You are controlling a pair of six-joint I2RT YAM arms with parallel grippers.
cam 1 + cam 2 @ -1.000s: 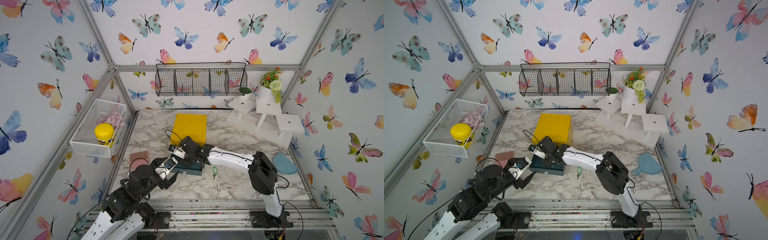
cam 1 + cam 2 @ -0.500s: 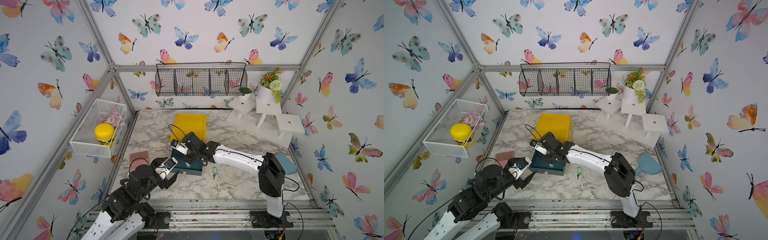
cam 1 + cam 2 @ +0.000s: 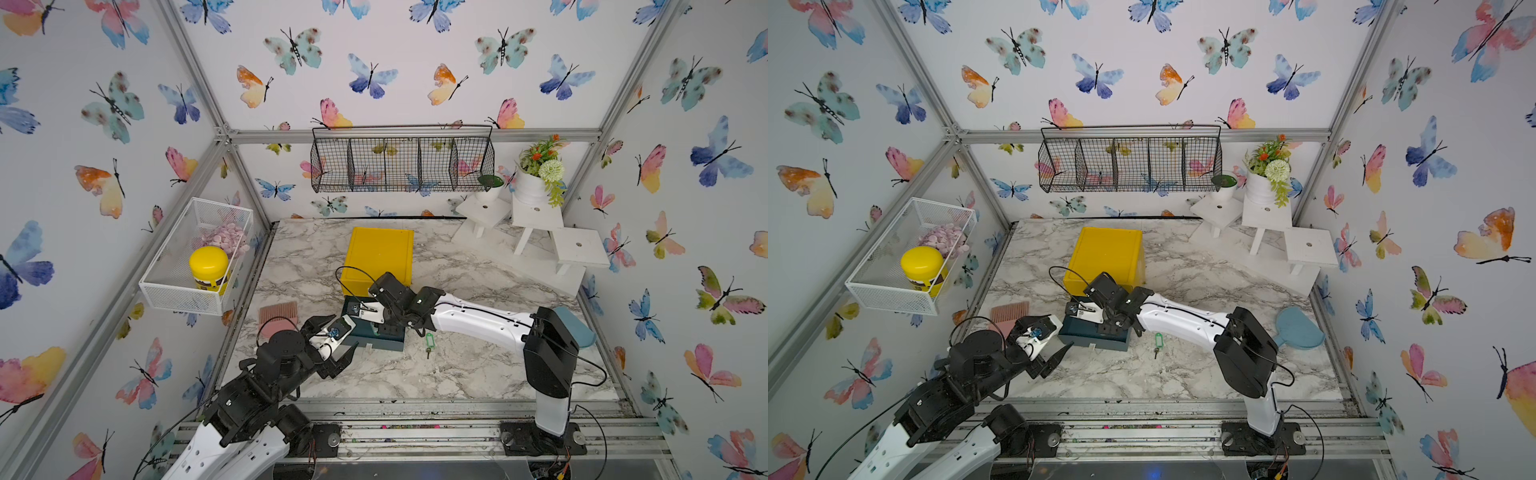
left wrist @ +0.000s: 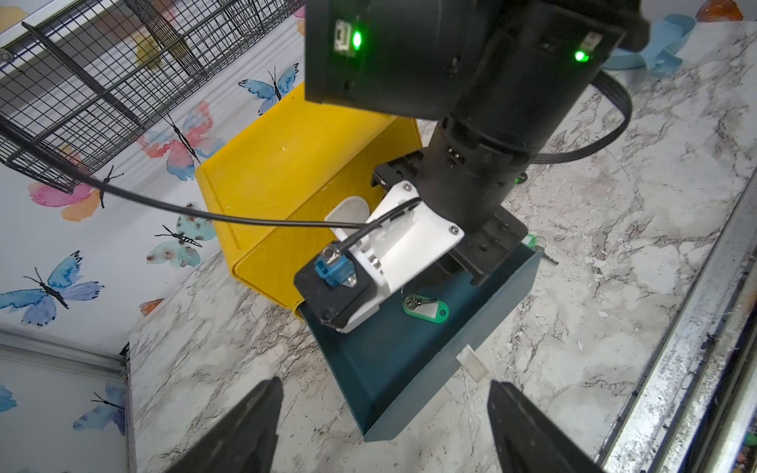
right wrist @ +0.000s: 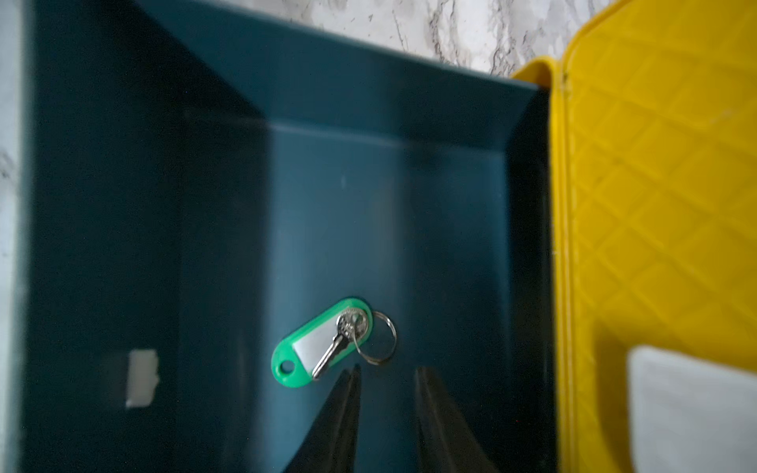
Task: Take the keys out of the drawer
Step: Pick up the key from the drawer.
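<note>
Right wrist: right claw (image 5: 387,370) narrow, empty, beside keys (image 5: 323,348); drawer (image 5: 368,82) walls well clear; left claw (image 4: 384,383) wide.

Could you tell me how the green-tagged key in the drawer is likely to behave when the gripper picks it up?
The green-tagged key lies flat on the drawer floor, so pinching it may be fiddly. Tag and key join loosely, so whichever is not gripped would probably dangle and swing. The smooth plastic tag likely slides if nudged.

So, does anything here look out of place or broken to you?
Nothing is spilled or broken. One green-tagged key lies loose on the table beside the open drawer, while a second key sits inside it.
</note>
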